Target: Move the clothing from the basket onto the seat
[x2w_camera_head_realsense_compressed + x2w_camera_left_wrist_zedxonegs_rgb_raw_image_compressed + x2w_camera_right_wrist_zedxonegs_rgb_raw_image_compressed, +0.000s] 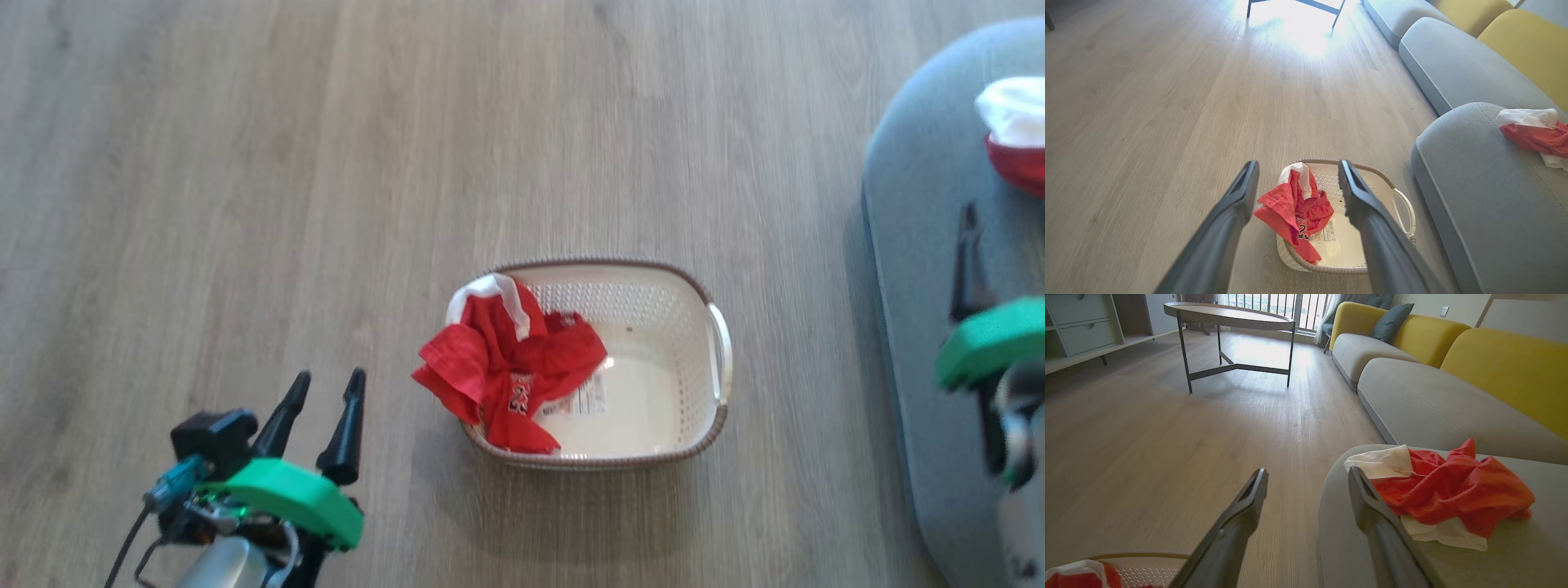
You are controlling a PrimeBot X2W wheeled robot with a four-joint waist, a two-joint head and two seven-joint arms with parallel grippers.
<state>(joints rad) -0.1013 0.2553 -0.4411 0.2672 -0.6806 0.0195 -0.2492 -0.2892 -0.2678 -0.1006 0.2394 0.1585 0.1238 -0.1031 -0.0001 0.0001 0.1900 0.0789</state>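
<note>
1. Closest in: the left gripper point(329, 382) hangs above the wooden floor point(245, 163), near the basket's left end. Its two long dark fingers are spread wide with nothing between them.
2. Just ahead, the basket point(653, 273) sits on the floor. The red jersey point(506, 367) is crumpled at its left end, with one fold spilling over the rim. The rest of the basket shows bare bottom and a label point(584, 398).
3. Watch that overhang! A grab that catches the rim along with the cloth would likely hoist the light basket too. A shallow pinch on that sleek fabric may slip, or leave a tail snagged on the weave.
4. Over to the right, the right gripper point(1307, 473) hovers at the rounded corner of the seat point(914, 245), fingers apart and empty. A second garment point(1453, 490) lies on the cushion beside its right finger. A drop too near that curved edge could slide to the floor.
5. Textures now: the jersey is thin, floppy and creased, red with white trim and printed digits. The basket is cream perforated plastic with a brown woven-look rim and loop handles. The seat is grey and matte with pale stitching.
6. Farthest back are longer grey cushions point(1433, 404), yellow backrests point(1506, 367) and an oval table point(1229, 316) on thin dark legs.
</note>
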